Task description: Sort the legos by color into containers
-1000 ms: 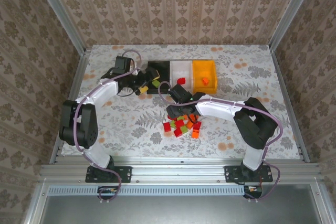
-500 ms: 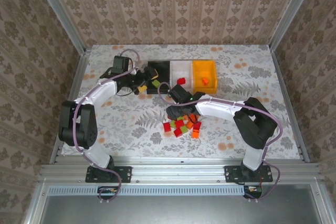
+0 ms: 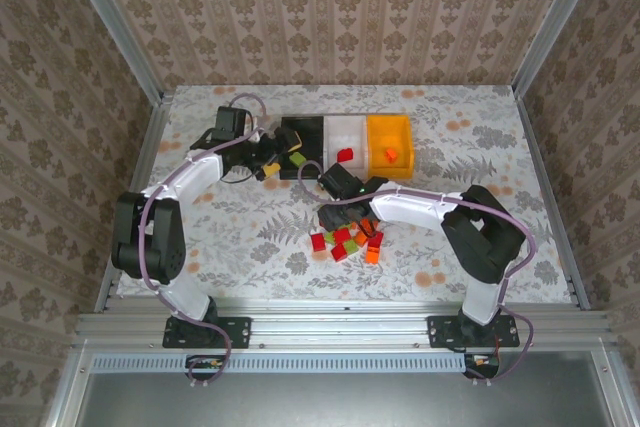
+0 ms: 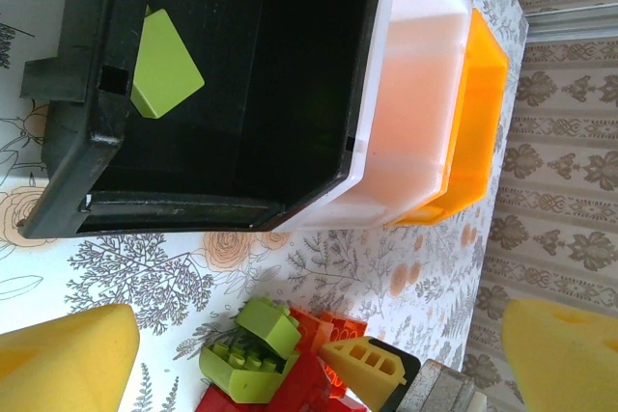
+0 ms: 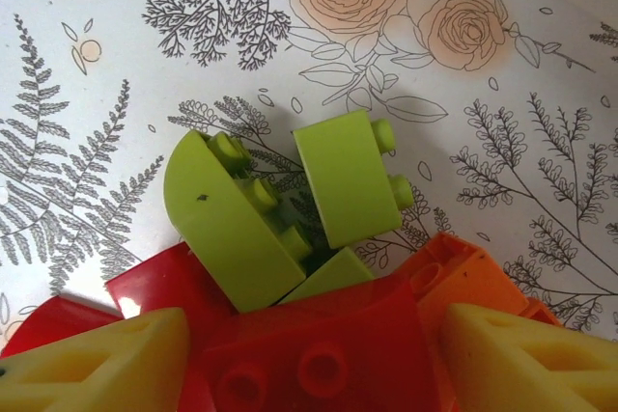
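Note:
The containers stand in a row at the back: a black bin (image 3: 290,132), a white bin (image 3: 346,129) and an orange bin (image 3: 390,129). A yellow-green lego (image 4: 164,65) lies in the black bin (image 4: 68,190). One red lego (image 3: 345,153) is in the white bin, an orange one (image 3: 390,155) in the orange bin. The loose legos (image 3: 348,239) are piled mid-table. My left gripper (image 3: 272,163) hangs open and empty beside the black bin. Low over the pile, my right gripper (image 5: 314,364) is open, with its yellow fingers (image 5: 97,364) either side of a red lego (image 5: 319,344).
Two yellow-green legos (image 5: 232,219) lie just ahead of the red one, and an orange lego (image 5: 473,282) touches its right side. Flowered table surface (image 3: 240,227) lies bare left of the pile. Metal rails (image 3: 140,167) edge the table.
The left gripper has drawn a little back and left near the black bin. The right gripper has shifted slightly left over the pile and its fingers have narrowed around the red lego.

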Robot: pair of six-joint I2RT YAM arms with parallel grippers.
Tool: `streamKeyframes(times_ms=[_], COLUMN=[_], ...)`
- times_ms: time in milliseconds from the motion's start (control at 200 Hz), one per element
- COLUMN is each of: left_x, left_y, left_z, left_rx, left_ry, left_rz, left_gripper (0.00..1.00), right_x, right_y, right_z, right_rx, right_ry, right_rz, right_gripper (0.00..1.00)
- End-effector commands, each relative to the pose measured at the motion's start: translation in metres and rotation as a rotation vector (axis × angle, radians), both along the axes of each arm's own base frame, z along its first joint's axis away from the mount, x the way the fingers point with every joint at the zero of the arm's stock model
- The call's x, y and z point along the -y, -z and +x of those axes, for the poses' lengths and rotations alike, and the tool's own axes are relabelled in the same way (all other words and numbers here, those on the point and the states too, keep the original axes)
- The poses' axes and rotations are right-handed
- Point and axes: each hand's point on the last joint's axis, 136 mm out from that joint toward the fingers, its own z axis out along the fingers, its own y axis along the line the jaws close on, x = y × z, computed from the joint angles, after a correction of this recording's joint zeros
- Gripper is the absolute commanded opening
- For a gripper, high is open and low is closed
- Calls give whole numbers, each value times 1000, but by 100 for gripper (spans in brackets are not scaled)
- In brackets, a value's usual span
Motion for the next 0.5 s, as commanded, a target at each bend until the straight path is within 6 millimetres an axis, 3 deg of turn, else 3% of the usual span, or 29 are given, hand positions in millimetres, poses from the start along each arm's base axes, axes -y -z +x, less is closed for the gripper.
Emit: streamKeyframes(times_ms=[0,230,495], left_x=[1,1,1], left_y=[-28,-29,-26], left_z=[3,3,3], left_rx=[51,55,47], left_ry=[1,3,1], left_rz=[-34,-33,-32], left_gripper=[98,98,98], right_x=[9,10,8], right_y=[7,7,-9], right_z=[-1,-4,0], right_rx=[-2,6,45], right_ry=[-6,-7,14], right_rz=[-74,-80,-41], right_gripper=[69,55,51])
